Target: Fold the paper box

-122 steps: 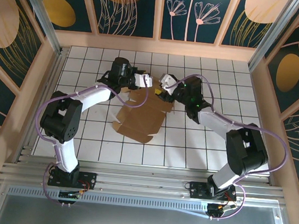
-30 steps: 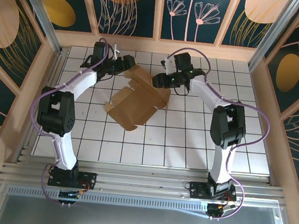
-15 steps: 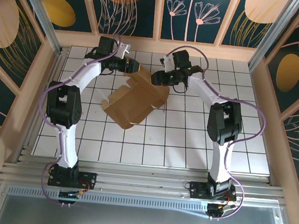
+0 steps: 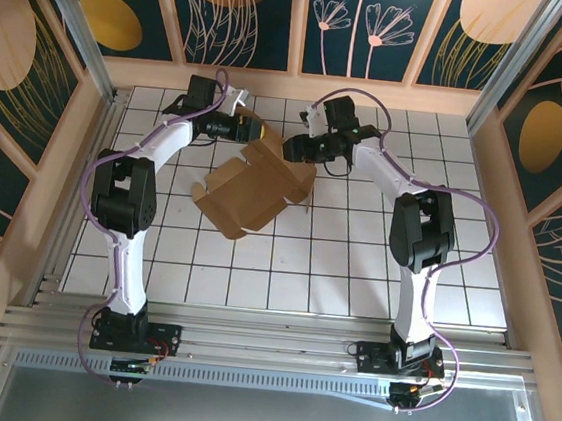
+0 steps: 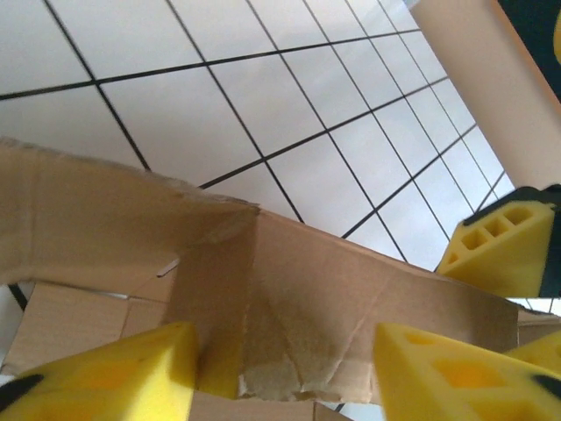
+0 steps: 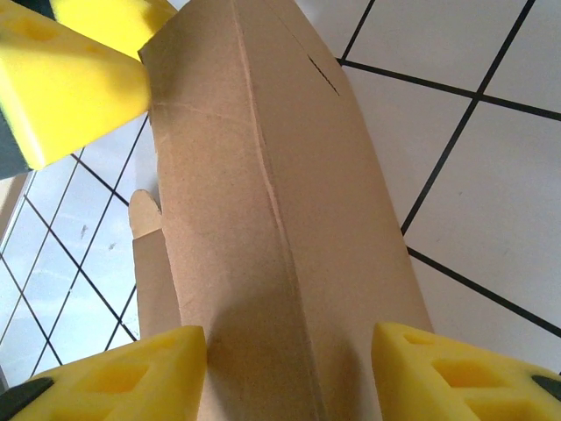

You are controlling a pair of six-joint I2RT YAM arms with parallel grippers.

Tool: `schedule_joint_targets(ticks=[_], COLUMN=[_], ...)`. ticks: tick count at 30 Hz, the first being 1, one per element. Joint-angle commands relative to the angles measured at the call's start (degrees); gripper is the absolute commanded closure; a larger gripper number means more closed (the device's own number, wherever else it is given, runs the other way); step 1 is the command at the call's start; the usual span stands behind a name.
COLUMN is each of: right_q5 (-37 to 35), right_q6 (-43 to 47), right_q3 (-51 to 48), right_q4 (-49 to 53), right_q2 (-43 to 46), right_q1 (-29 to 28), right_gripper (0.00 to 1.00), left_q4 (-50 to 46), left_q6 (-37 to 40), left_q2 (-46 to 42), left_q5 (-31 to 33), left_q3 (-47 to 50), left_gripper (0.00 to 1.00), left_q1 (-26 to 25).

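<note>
Shifted left, paper box (image 4: 253, 192) sits clamped in right gripper (image 6: 289, 355); left gripper (image 5: 286, 355) (straddling a flap) grip unclear.

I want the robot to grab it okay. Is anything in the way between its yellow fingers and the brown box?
No, nothing visible is in the way. The left gripper and the right gripper each straddle a part of the paper box, with cardboard right between their tips.
</note>
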State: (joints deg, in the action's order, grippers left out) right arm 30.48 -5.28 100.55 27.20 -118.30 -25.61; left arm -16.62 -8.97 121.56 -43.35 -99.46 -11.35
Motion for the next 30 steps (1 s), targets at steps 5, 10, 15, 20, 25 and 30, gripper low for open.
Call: schedule_joint_targets(ticks=[5,10,15,20,25,30], right_q5=[0.2,0.0,-0.1,-1.1,-1.2,-0.3], right_q6=[-1.0,-2.1,-2.7,-2.2,-1.8,-1.8], right_q3=[-0.7,-0.4,-0.8,-0.3,0.1,0.7], right_q4=[-0.6,-1.1,-1.4,-0.6,0.0,0.4], right_q2=[0.9,0.7,1.4,1.4,1.3,0.7], right_q1=[-0.1,0.0,-0.1,-0.1,-0.1,-0.1], right_gripper=[0.46,0.45,0.44,0.44,0.43,0.43], left_q4=[2.6,5.2,5.8,13.4,16.9,17.0], left_q6=[-2.9,-4.4,-2.8,-3.2,0.9,10.0], left_q2=[0.0,-1.8,-5.2,-14.2,-19.3,-14.2], left_q5=[-4.3,-2.6,4.7,16.7,31.0,33.0], left_q3=[1.7,4.4,6.1,14.6,22.0,23.4], left_gripper=[0.62,0.45,0.30,0.20,0.26,0.27], left_q1=[0.0,0.0,0.0,0.2,0.2,0.8])
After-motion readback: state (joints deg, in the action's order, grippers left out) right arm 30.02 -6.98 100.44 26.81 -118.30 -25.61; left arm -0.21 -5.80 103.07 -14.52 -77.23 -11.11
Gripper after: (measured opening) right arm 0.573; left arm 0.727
